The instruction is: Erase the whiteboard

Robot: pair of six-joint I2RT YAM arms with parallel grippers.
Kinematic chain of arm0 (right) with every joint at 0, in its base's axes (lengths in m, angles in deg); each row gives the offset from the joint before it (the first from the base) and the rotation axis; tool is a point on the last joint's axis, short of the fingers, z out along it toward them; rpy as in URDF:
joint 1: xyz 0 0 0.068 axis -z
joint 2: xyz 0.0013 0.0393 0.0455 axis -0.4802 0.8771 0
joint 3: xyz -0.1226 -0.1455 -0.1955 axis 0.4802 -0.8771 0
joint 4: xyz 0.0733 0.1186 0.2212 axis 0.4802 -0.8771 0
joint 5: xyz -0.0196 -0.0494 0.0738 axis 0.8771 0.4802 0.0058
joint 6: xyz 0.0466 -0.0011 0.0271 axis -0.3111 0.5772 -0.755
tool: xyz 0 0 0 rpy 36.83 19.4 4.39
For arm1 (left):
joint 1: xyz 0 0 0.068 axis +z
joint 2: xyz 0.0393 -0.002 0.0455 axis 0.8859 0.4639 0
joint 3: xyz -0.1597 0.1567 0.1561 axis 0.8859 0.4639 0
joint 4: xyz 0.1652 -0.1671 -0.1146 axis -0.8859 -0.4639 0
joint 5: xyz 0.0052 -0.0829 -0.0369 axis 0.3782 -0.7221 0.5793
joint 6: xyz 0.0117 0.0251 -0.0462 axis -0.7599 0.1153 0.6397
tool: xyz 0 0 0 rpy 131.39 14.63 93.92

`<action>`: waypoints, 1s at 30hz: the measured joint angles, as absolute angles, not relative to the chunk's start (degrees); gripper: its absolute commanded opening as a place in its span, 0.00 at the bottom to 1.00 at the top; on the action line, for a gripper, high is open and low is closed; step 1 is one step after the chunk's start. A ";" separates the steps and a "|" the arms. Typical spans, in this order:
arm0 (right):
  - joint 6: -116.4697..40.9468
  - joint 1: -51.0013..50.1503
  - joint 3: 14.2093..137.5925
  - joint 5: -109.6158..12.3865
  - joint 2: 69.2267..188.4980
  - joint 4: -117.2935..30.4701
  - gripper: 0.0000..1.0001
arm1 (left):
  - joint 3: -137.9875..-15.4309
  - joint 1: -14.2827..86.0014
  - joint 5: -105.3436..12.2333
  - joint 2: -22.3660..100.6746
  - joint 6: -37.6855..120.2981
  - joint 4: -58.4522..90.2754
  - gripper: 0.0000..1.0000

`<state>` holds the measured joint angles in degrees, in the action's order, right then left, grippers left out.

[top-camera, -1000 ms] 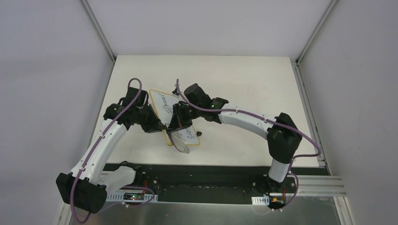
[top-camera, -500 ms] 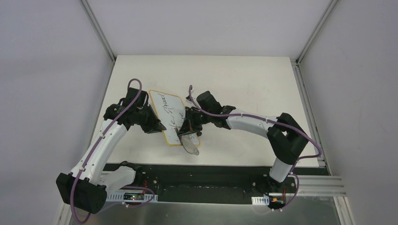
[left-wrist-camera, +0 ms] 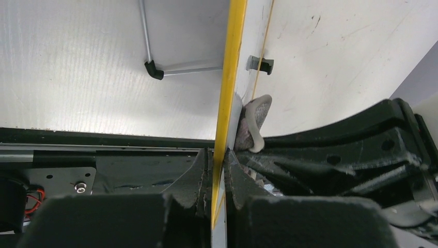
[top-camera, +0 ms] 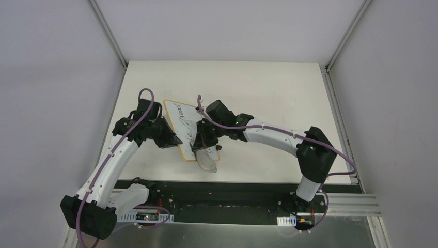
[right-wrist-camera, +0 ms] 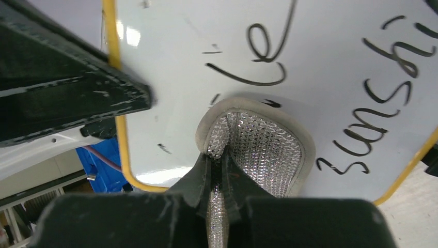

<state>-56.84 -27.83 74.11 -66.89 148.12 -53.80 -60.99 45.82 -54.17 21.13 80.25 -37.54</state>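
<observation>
Grey pad [right-wrist-camera: 258, 150] pinched in right end effector [right-wrist-camera: 219, 160] presses against the whiteboard [right-wrist-camera: 335, 62]

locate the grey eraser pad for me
In the top view the grey eraser pad sits centre-left, pinched in the right gripper against the near end of the whiteboard.

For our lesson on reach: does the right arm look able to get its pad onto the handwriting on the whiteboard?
Probably yes. The right gripper is shut on the grey pad, which lies on the whiteboard beside the black handwriting; nothing lies between them, and the left gripper clamps the whiteboard.
</observation>
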 measured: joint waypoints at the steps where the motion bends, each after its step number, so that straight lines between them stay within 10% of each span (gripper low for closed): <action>1: -56.60 -28.40 74.77 -66.73 148.12 -54.02 0.00 | -60.94 45.82 -54.06 21.07 80.25 -37.61 0.00; 30: -60.25 -26.28 66.70 -75.02 146.11 -44.84 0.00 | -60.83 45.80 -53.76 20.96 80.73 -37.92 0.00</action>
<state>-60.25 -26.28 66.70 -75.02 146.11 -44.84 -60.83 45.80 -53.76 20.96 80.73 -37.92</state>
